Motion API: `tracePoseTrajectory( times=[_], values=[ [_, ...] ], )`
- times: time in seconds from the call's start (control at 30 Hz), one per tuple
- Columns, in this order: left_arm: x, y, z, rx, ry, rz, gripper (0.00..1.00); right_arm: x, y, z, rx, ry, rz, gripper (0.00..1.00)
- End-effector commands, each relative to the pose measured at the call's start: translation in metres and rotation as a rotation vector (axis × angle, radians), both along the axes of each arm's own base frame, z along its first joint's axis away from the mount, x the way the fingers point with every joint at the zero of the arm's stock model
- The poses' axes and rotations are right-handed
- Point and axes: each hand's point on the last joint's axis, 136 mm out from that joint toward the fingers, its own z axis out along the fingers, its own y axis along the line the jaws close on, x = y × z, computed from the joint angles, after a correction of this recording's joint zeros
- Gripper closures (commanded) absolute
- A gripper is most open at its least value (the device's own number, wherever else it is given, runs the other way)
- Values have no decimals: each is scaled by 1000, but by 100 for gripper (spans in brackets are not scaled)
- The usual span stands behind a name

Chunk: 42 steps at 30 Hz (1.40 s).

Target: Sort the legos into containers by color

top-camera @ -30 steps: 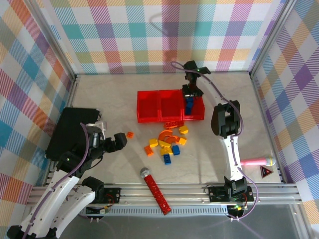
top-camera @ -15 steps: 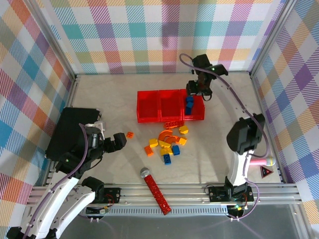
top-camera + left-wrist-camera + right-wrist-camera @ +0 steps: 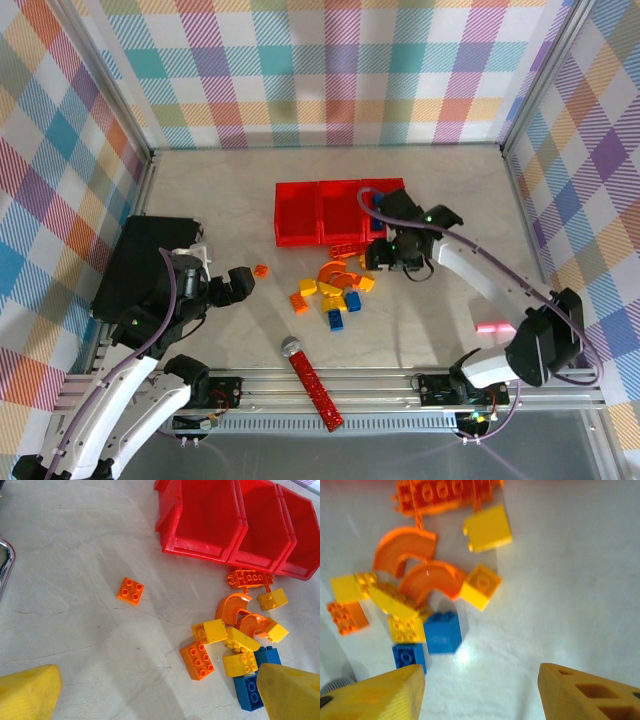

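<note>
The three joined red containers [image 3: 320, 212] stand at the table's middle, also seen in the left wrist view [image 3: 227, 525]. In front of them lies a pile of orange, yellow and blue legos [image 3: 335, 285]. One orange brick [image 3: 261, 271] [image 3: 130, 590] lies apart to the left. My right gripper [image 3: 385, 256] [image 3: 480, 690] hovers at the pile's right edge, open, with bare table between its fingers. A blue brick [image 3: 442, 632] and two orange arches [image 3: 420, 565] lie just ahead of it. My left gripper [image 3: 238, 283] [image 3: 160, 700] is open wide, left of the pile.
A large black case [image 3: 140, 262] sits at the left by my left arm. A red studded stick [image 3: 312, 380] with a grey round end lies near the front edge. A pink object [image 3: 495, 327] lies at the right, partly behind my right arm.
My right gripper drew back from over the right-hand bin, leaving a blue brick in it, and rose on its way to the pile's right side with wider jaws. The left arm stayed still.
</note>
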Motion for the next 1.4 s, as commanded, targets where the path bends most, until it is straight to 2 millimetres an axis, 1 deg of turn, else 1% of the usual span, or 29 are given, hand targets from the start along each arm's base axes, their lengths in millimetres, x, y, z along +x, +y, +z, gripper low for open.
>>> tracePoseTrajectory(
  times=[0.0,0.03,0.13,0.2,0.27,0.47,0.67,0.87,1.1,1.27,1.37],
  values=[
    [-2,-6,10,-26,-28,-21,0,-32,8,-13,43,64,-28,36],
    [-2,-6,9,-25,-26,-22,0,-43,10,-19,39,85,-20,35],
    [-2,-6,9,-25,-26,-24,0,-66,16,-37,18,133,7,33],
    [-2,-7,8,-25,-26,-24,0,-74,19,-47,5,159,18,32],
    [-1,-7,7,-28,-25,-23,0,-76,22,-54,-10,168,22,31],
    [-1,-8,7,-26,-17,-27,0,-66,41,-62,-26,172,63,28],
    [-2,-7,8,-24,-24,-26,0,-50,53,-78,-79,186,90,28],
    [-3,-7,9,-21,-31,-25,0,-43,68,-83,-94,197,115,29],
    [-2,-8,8,-22,-34,-27,0,-37,70,-91,-143,208,124,34],
    [-3,-8,9,-22,-37,-29,0,-36,65,-102,-196,225,128,38],
    [-3,-8,9,-22,-37,-30,0,-36,64,-105,-208,227,130,40]
  ],
)
